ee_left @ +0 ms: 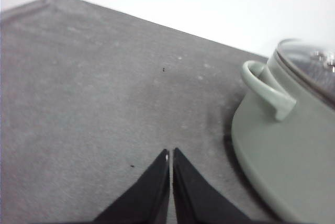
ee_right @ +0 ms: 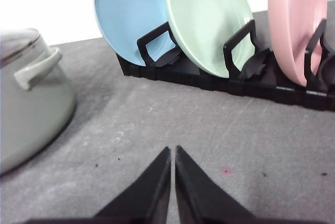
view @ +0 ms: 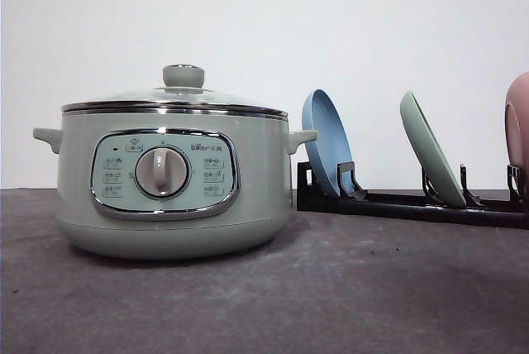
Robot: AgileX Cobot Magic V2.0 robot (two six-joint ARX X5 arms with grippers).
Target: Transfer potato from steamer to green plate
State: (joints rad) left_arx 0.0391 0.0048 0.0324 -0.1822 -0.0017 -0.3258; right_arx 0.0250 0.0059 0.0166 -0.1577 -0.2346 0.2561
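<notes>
Wrist views: both tools (ee_left: pixel 170 153) (ee_right: pixel 173 152) closed (empty)

Left hand (ee_left: pixel 170 153) closed, black fingers pressed tip to tip — right hand (ee_right: pixel 173 150) likewise, fingers together, both empty

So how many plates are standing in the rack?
3. The blue plate sits nearest the steamer, the green plate in the middle, and the pink dish at the far end of the rack. Nothing suggests a hidden fourth.
</notes>
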